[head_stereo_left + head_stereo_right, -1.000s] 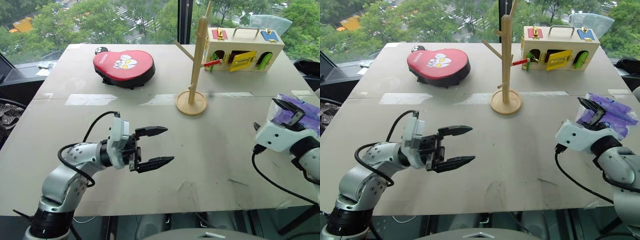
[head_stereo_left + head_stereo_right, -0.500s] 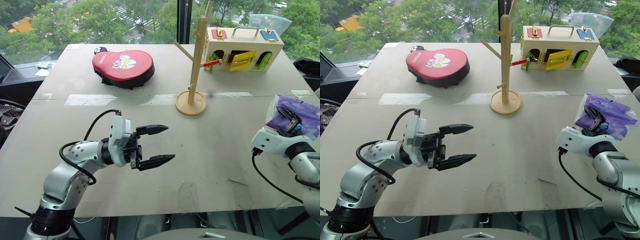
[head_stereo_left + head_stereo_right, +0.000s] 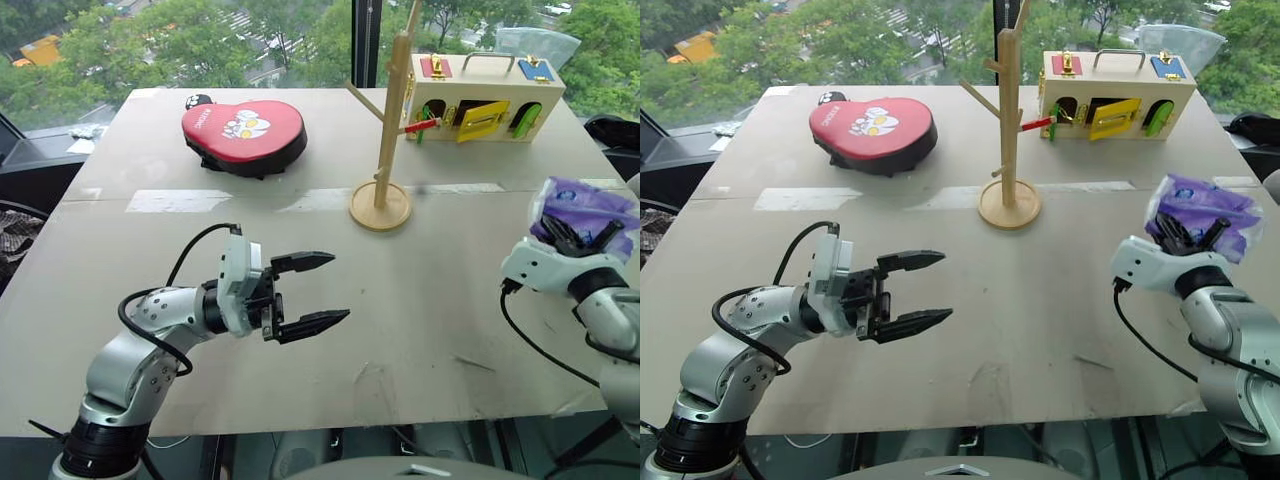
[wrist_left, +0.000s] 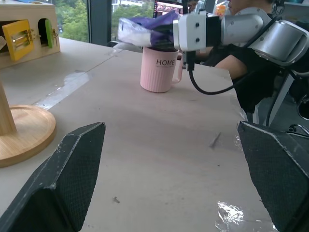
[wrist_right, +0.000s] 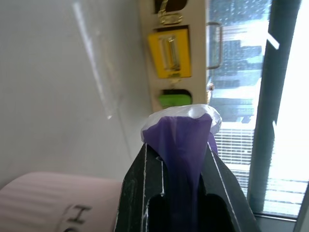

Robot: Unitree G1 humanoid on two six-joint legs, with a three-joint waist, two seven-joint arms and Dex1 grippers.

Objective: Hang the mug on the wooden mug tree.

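The left claw (image 3: 305, 293) hovers over the surface's near left part, fingers apart and empty, unmoved since a second ago. The wooden mug tree (image 3: 384, 150) stands mid-surface toward the far edge. The mug (image 4: 161, 69) sits near the right edge, under the right claw (image 5: 182, 159). That claw, open a second ago, is now clamped on the purple tissue packet (image 3: 1198, 207). Ceramic, rigid, smooth and breakable, the mug is probably best taken by its rim, leaving the handle free.

Left gripper (image 3: 318, 292) hovers over counter (image 3: 420, 290), jaws apart. Right gripper (image 3: 582, 238) pinches purple packet (image 3: 585, 208). Mug tree (image 3: 385, 130) mid-counter, pad (image 3: 244, 132), box (image 3: 484, 95) behind.
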